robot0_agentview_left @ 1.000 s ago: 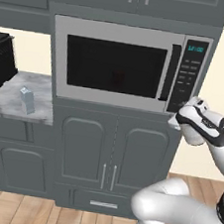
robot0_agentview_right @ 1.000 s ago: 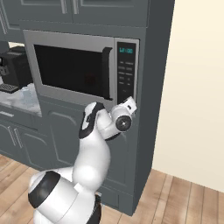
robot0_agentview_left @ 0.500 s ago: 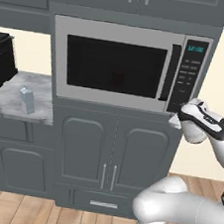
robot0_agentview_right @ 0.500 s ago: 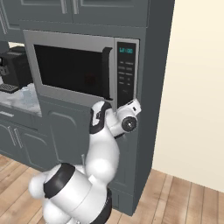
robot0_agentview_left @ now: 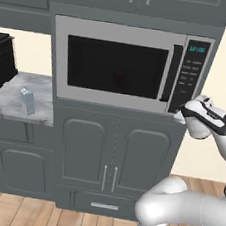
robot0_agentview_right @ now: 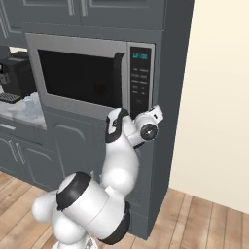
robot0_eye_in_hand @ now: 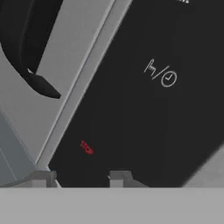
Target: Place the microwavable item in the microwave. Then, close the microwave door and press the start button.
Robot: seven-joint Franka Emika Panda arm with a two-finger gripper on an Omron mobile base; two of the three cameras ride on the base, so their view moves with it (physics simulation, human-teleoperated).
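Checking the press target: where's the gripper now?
In the left base view the gripper is at the lower end of the microwave's control panel, right of the door handle; the hand view shows a red STOP label just ahead.

The arm [robot0_agentview_right: 119, 160] is glossy white, built of rounded bulbous segments with black bands at the joints and a round dark wrist cap.

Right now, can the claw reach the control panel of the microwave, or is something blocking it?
Probably yes. The claw already sits right at the lower part of the dark control panel, near the red STOP label. The microwave door is closed, and nothing stands between them.
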